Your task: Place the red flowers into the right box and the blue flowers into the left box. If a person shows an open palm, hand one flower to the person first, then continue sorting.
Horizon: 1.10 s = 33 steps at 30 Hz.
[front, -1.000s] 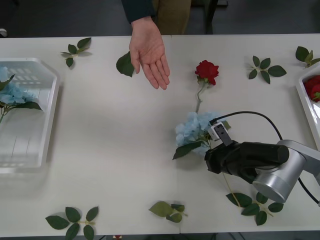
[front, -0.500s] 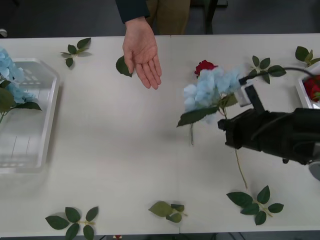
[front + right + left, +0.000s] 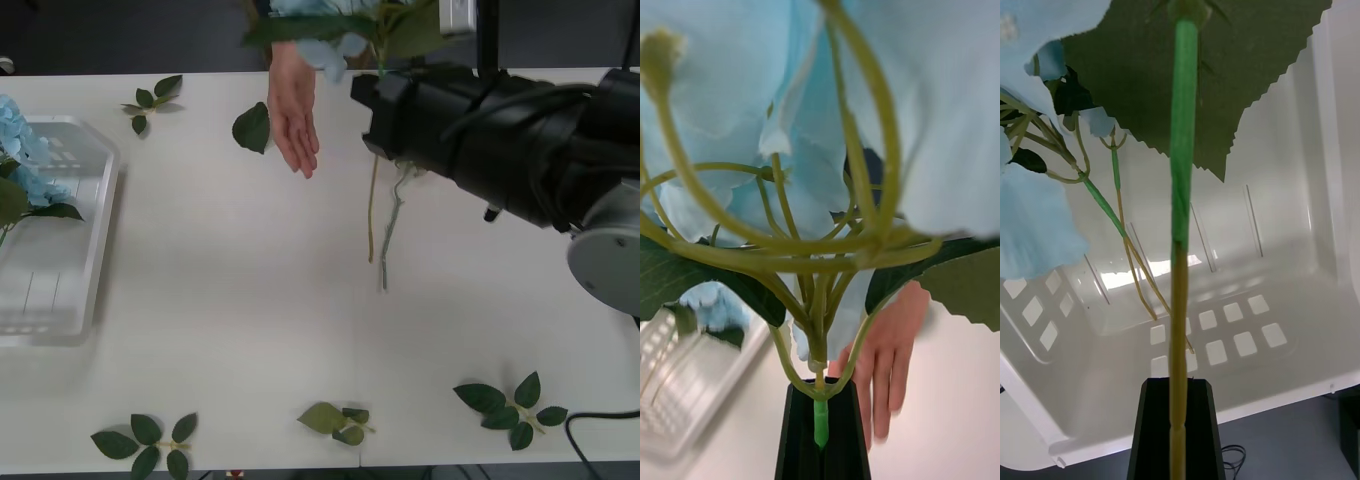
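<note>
The right end effector (image 3: 821,442) is clenched on the green stem of a blue flower (image 3: 737,97), its two black fingers (image 3: 794,450) pressed together around the stem just below where it branches. In the front view this end effector (image 3: 385,95) is raised above the far part of the surface (image 3: 250,320), with the flower's pale blue head (image 3: 325,50) and big leaves at the top edge and its stem hanging down beneath the arm. The person's open hand (image 3: 293,115) lies just beside it, palm up over the far edge of the surface; in the right wrist view the hand (image 3: 884,360) shows close behind the flower.

The left end effector (image 3: 1177,431) is clenched on the stem of a second blue flower (image 3: 1034,217), held above the left box (image 3: 1247,315), whose slotted white floor and walls lie below it. In the front view the left box (image 3: 85,240) sits at the left edge of the surface, with blue blooms (image 3: 15,150) and dark leaves over its far-left side.

Another thin stem (image 3: 390,245) lies on the surface under the right arm; its head is hidden. Loose green leaf sprigs (image 3: 150,95) are scattered around the surface's edges
</note>
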Available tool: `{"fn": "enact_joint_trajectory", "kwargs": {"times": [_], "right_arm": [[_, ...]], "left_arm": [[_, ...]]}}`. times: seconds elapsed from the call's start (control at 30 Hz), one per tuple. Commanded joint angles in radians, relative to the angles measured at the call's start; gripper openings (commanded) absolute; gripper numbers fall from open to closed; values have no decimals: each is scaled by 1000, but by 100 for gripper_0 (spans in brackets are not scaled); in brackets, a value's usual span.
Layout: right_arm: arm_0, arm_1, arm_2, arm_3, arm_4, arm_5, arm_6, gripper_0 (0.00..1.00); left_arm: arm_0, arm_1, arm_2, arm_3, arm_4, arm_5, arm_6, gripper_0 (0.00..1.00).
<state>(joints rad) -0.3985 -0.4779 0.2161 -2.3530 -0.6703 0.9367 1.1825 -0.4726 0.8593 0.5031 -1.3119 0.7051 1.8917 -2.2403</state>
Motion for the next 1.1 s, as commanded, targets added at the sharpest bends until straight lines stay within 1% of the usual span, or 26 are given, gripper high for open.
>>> {"fn": "enact_joint_trajectory", "kwargs": {"times": [0.03, 0.13, 0.33, 0.47, 0.77, 0.8, 0.83, 0.87, 0.9, 0.93, 1.1], "right_arm": [[-143, 105, 37, 75, 121, -21, 40, 0], [-209, 153, 62, 172, 210, -84, 42, 0], [-290, 188, 63, 353, 238, -231, 43, 0], [-303, 188, 65, 391, 239, -263, 45, 0], [-298, 179, 65, 391, 236, -263, 42, 0], [-296, 179, 63, 391, 239, -263, 43, 23], [-295, 179, 65, 391, 241, -265, 45, 49], [-295, 177, 65, 391, 242, -263, 45, 81], [-295, 177, 63, 391, 241, -263, 45, 92], [-295, 176, 65, 391, 241, -263, 45, 100], [-279, 154, 65, 379, 227, -263, 46, 100]], "left_arm": [[12, 10, -12, -13, 7, 10, -39, 0], [14, 10, -12, -13, 7, 10, -41, 0], [17, 10, -12, -15, 5, 10, -39, 0], [20, 10, -12, -15, 8, 9, -39, 0], [35, 10, -9, -15, 19, 3, -39, 0], [45, 10, -9, -15, 28, -3, -38, 0], [54, 10, -9, -13, 37, -11, -36, 0], [66, 10, -12, -15, 47, -25, -36, 0], [71, 10, -14, -15, 51, -33, -35, 0], [78, 10, -17, -13, 59, -43, -35, 0], [83, 10, -18, -13, 62, -42, -36, 0]]}}
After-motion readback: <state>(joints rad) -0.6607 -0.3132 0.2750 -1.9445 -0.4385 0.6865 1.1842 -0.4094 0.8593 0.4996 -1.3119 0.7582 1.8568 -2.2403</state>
